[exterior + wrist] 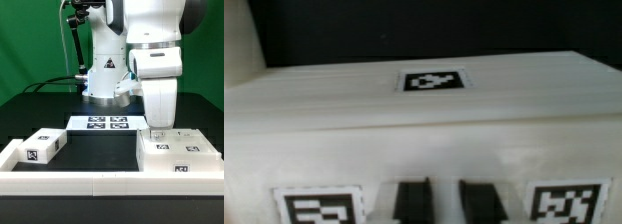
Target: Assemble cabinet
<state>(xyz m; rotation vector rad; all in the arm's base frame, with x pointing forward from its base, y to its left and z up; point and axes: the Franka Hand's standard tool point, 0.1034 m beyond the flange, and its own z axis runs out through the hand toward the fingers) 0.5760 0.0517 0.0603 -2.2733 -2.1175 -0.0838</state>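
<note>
Though blocky, white tagged cabinet [178, 157].

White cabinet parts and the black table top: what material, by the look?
Cabinet parts: probably plastic, solid white and matte, with even colour, no grain and slightly soft edges in the wrist view.
Tags: likely printed paper stickers, lying flat on the surface.
Table: black, matte, no glare. It could be cloth or a mat; cannot tell which.

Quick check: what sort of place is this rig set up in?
Probably a robotics lab test bench: a black table edged by a white rail, a marker board printed with tags, and a green backdrop behind the arm.
</note>
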